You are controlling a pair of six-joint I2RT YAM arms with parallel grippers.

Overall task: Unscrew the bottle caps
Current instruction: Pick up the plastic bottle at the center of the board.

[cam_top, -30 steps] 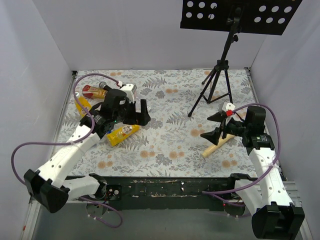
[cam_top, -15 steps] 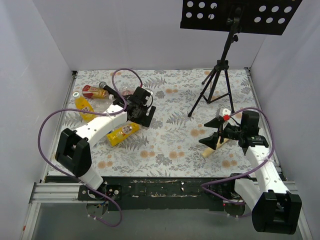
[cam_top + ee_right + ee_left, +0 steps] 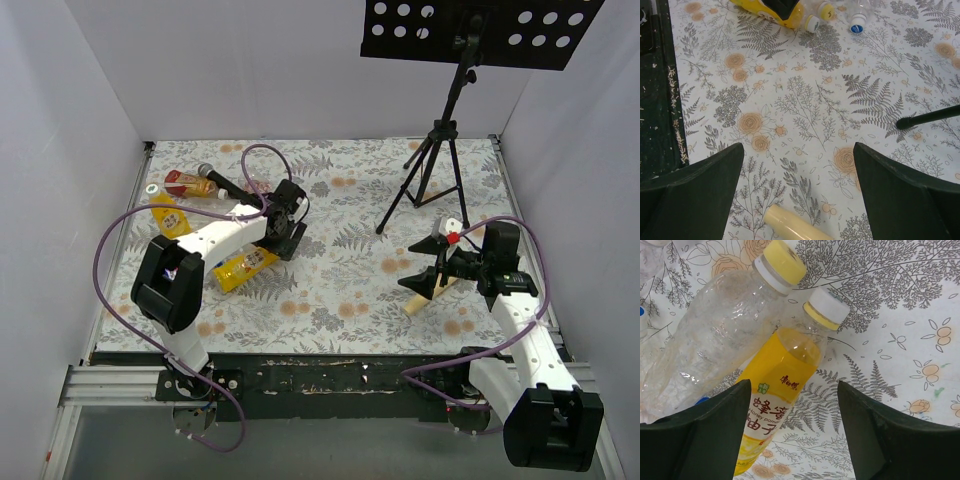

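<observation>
Left gripper (image 3: 790,430) fingers spread wide, pointing down; right gripper (image 3: 797,190) likewise parted

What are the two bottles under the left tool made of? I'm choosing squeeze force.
Both look like thin plastic. The clear bottle is glossy, crinkled and dented, so probably soft and empty. The yellow-labelled bottle looks smoother, with a glossy printed sleeve. Their caps, yellow cap and white cap, look like matte moulded plastic.

Bottles (image 3: 215,225) far left w/ mic (image 3: 222,182), tripod (image 3: 428,180) far right
</observation>
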